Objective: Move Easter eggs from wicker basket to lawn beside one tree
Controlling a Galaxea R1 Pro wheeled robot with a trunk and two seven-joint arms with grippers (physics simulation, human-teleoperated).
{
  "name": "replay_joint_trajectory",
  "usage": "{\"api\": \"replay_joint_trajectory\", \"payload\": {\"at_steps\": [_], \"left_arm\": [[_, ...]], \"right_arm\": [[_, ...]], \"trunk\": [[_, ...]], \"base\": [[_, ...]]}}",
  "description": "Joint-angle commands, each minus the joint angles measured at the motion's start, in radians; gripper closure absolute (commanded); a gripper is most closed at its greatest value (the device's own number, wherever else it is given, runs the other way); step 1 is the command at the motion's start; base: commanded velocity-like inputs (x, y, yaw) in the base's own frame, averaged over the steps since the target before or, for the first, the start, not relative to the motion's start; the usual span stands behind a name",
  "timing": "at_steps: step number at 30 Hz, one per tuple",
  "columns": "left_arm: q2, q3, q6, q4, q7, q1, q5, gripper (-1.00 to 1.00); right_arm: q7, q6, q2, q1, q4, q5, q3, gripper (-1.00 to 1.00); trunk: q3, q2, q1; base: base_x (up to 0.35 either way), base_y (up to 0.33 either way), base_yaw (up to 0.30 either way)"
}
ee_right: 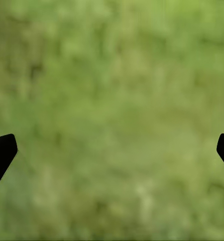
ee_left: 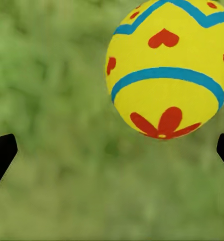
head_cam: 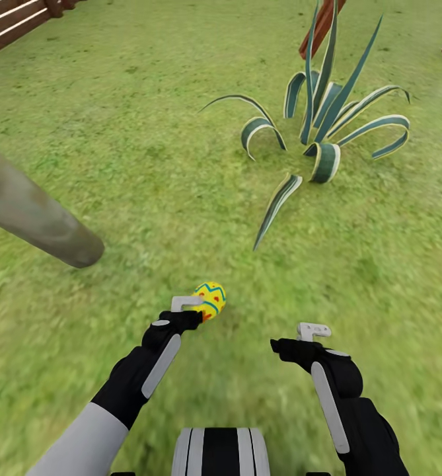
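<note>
One Easter egg (head_cam: pixel 210 299), yellow with blue zigzag bands and red marks, is over the lawn (head_cam: pixel 181 165) just beyond my left gripper (head_cam: pixel 193 311). In the left wrist view the egg (ee_left: pixel 167 70) looms close, off to one side of the left gripper (ee_left: pixel 112 150), whose black fingertips (ee_left: pixel 1 153) stand wide apart and do not touch it. My right gripper (head_cam: pixel 298 338) hovers open over bare grass, with nothing between its tips (ee_right: pixel 112 153). The tree (head_cam: pixel 36 221) shows as a pale leaning trunk entering the ground left of the egg. The wicker basket is out of view.
A low striped broad-leaved plant (head_cam: pixel 326 125) spreads at the right, its longest leaf reaching toward the middle. A brown slat fence (head_cam: pixel 9 23) runs along the far left corner. Open grass lies between the trunk and the plant.
</note>
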Motion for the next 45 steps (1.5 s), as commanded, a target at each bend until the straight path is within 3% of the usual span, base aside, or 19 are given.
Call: {"api": "replay_joint_trajectory", "payload": {"at_steps": [1,7,11,17,20,24,37,40,45], "left_arm": [[0.000,-0.002,0.003,-0.001,0.009,-0.001,0.011,-1.00],[0.000,-0.001,0.017,-0.006,0.006,-0.001,0.015,-1.00],[0.001,0.000,0.067,-0.049,0.005,0.000,0.016,-1.00],[0.007,0.001,0.220,-0.265,0.006,0.024,0.017,-1.00],[0.009,0.003,0.265,-0.319,0.007,0.036,0.017,-1.00],[0.009,0.057,0.296,-0.348,0.007,0.040,0.017,-1.00],[0.008,0.078,0.313,-0.355,0.008,0.041,0.016,-1.00],[0.008,0.078,0.312,-0.353,0.008,0.041,0.017,-1.00],[0.008,0.078,0.312,-0.354,0.008,0.041,0.016,-1.00]], "right_arm": [[-0.010,0.003,0.000,0.000,-0.001,-0.011,0.001,-1.00],[-0.010,0.004,0.000,0.000,-0.001,-0.011,0.001,-1.00],[-0.010,0.004,0.000,0.000,-0.001,-0.011,0.001,-1.00],[-0.010,0.003,0.000,0.000,-0.001,-0.011,0.001,-1.00],[-0.010,0.003,0.000,0.000,-0.001,-0.011,0.001,-1.00],[-0.010,0.003,0.000,0.000,-0.001,-0.011,0.002,-1.00],[-0.010,0.005,0.001,-0.001,-0.001,-0.011,0.001,-1.00],[-0.010,0.007,0.003,-0.003,-0.001,-0.011,0.022,-1.00],[-0.010,0.009,0.009,-0.003,-0.001,-0.011,0.044,-1.00]], "trunk": [[0.003,0.000,-0.001],[0.027,0.001,-0.003],[0.042,0.002,-0.005],[0.065,0.004,-0.008],[0.077,0.004,-0.009],[0.092,0.005,-0.011],[0.142,0.008,-0.017],[0.152,0.009,-0.018],[0.146,0.009,-0.018]], "base": [[0.000,0.000,0.000],[0.000,0.000,0.000],[0.000,0.000,0.000],[0.000,0.000,0.000],[0.000,0.000,0.000],[0.000,0.000,0.000],[0.000,0.000,0.007],[0.000,0.000,0.163],[0.000,0.000,0.194]]}}
